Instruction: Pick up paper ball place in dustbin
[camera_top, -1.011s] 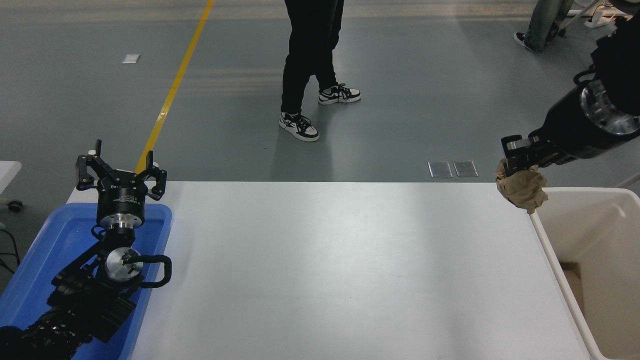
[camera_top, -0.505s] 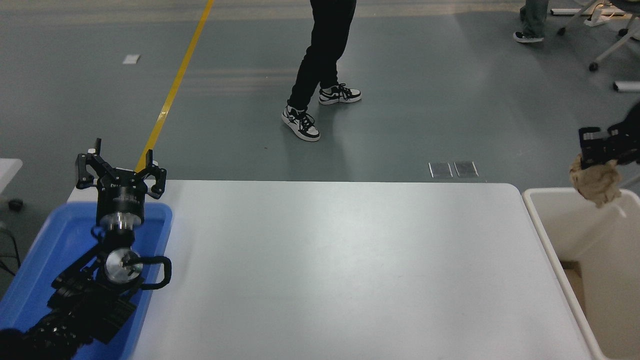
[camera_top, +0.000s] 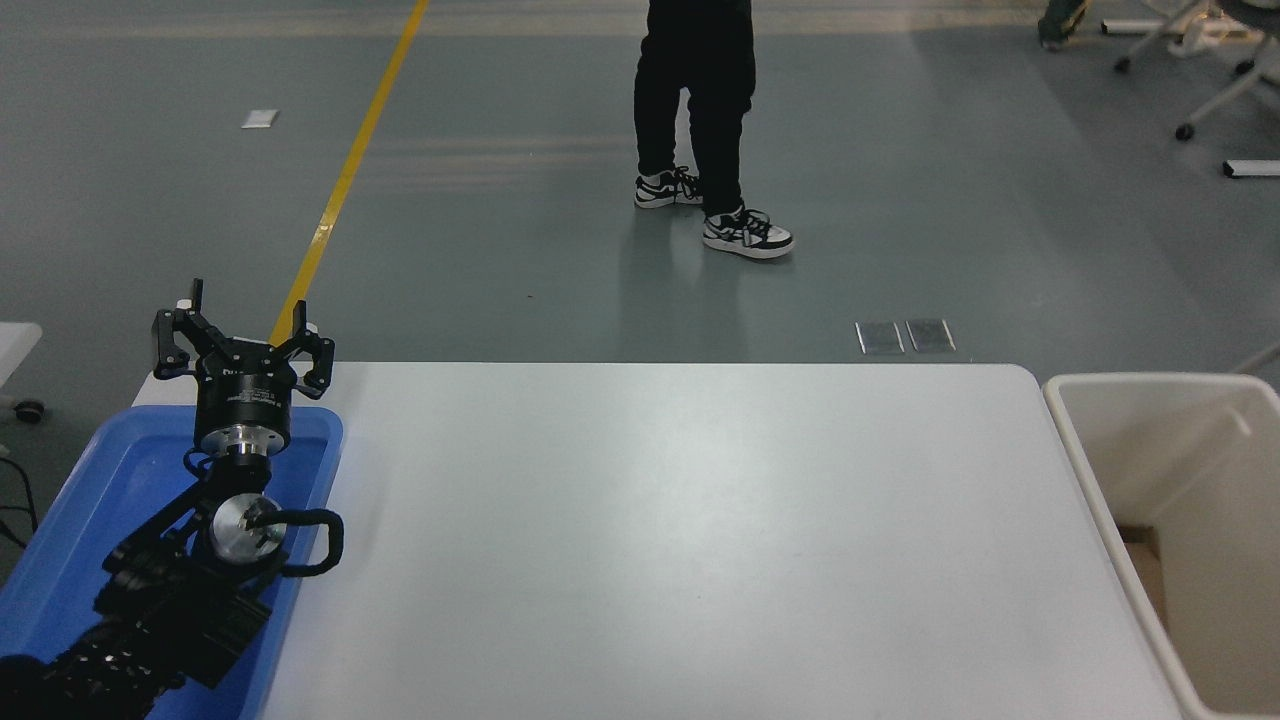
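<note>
Dustbin (camera_top: 1100, 470) stands against the white table's (camera_top: 680, 540) right edge, well apart from the left gripper (camera_top: 240, 335); the visible part of its interior shows a brown patch only. Left gripper hangs over the blue tray's (camera_top: 70, 520) far end, fingers spread, holding nothing. A person's legs (camera_top: 700, 110) stand beyond the table.

Only the left arm (camera_top: 170, 590) shows, above the blue tray (camera_top: 70, 510). It is matte black, built of blocky links, with two polished silver discs at its joints and a black cable looping beside the lower disc. Its pincer (camera_top: 243, 330) has a round black body with small white print and thin, angular black fingers (camera_top: 170, 345) spread apart.
</note>
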